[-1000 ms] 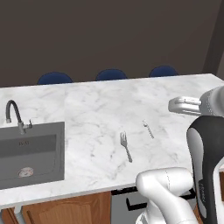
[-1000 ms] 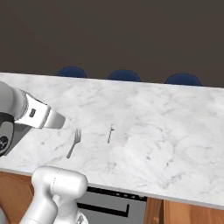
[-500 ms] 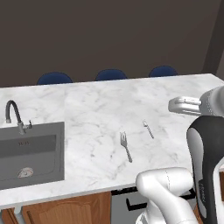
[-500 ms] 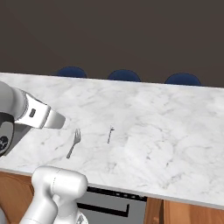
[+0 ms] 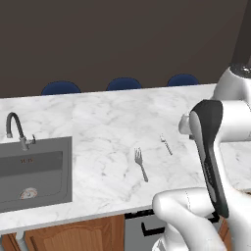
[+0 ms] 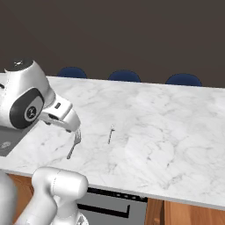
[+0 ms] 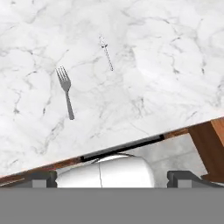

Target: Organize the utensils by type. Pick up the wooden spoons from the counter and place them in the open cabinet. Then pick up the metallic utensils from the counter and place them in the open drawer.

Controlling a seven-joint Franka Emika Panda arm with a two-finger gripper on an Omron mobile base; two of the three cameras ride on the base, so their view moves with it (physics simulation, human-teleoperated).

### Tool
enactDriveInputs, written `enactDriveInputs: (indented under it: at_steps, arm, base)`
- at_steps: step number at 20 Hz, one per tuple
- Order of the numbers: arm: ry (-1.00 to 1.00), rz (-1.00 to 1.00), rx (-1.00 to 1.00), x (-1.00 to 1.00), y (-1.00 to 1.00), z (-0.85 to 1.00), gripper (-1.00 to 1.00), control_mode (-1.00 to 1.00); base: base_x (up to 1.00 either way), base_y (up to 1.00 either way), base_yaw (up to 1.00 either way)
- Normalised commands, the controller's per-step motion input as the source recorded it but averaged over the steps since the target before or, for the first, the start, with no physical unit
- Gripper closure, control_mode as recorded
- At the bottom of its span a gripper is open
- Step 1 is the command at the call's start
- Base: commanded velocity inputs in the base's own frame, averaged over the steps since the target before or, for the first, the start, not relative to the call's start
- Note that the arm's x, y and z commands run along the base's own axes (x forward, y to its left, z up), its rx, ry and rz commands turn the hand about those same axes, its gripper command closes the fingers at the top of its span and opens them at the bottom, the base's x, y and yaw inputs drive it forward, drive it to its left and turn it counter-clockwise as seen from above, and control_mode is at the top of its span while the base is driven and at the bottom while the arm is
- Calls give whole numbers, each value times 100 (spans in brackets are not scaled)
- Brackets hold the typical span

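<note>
On the white marble counter (image 5: 98, 127) lie a grey metal fork (image 5: 141, 164) (image 6: 73, 144) (image 7: 66, 91) and, to its right, a smaller thin metal spoon (image 5: 166, 145) (image 6: 110, 133) (image 7: 106, 53). My gripper (image 6: 74, 126) (image 7: 113, 180) hovers above the counter's front part, near the fork. It looks down on both utensils and is open, its dark fingertips (image 7: 43, 178) wide apart with nothing between them. The wooden spoons and the wall cabinet are out of view.
A dark sink (image 5: 34, 169) with a curved tap (image 5: 14, 130) is set into the counter's left end. Blue chair backs (image 5: 123, 83) line the far edge. Below the front edge are a grey appliance front (image 6: 110, 204) and brown cabinet fronts (image 5: 73, 235).
The arm has swung and the hand has shifted a little left over the counter, closer to the fork. Fork and small spoon lie where they were.
</note>
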Motion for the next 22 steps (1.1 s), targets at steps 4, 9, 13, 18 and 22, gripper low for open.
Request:
enactDriveInputs:
  at_steps: [4, 9, 13, 18, 22]
  arm:
    - [32, 0, 0, 41, -1, -58, -100, -100]
    - [10, 0, 0, 36, -10, -65, -100, -100]
    - [1, 1, 0, 44, -14, -51, -100, -100]
    - [0, 3, 0, 65, -11, -35, -100, -100]
    - [0, 4, 0, 76, -29, -27, -100, -100]
  base:
    - [0, 0, 0]
    - [0, 0, 0]
    - [0, 0, 0]
    - [0, 0, 0]
    - [0, 0, 0]
